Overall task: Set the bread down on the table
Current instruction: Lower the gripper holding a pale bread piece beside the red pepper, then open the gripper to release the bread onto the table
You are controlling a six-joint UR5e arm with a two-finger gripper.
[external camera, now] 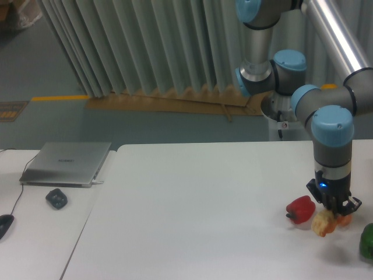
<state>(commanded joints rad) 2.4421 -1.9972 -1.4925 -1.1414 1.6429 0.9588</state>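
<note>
At lower right of the frame the gripper (333, 210) points down over the table (198, 210), its fingers clamped on the bread (322, 223). The bread hangs low over the tabletop, just right of the red pepper (300, 209); contact with the surface is unclear. An orange egg (344, 220) peeks out behind the gripper, and a green pepper (367, 241) sits at the right edge. At far left a laptop (66, 163) lies on a desk (35, 233).
</note>
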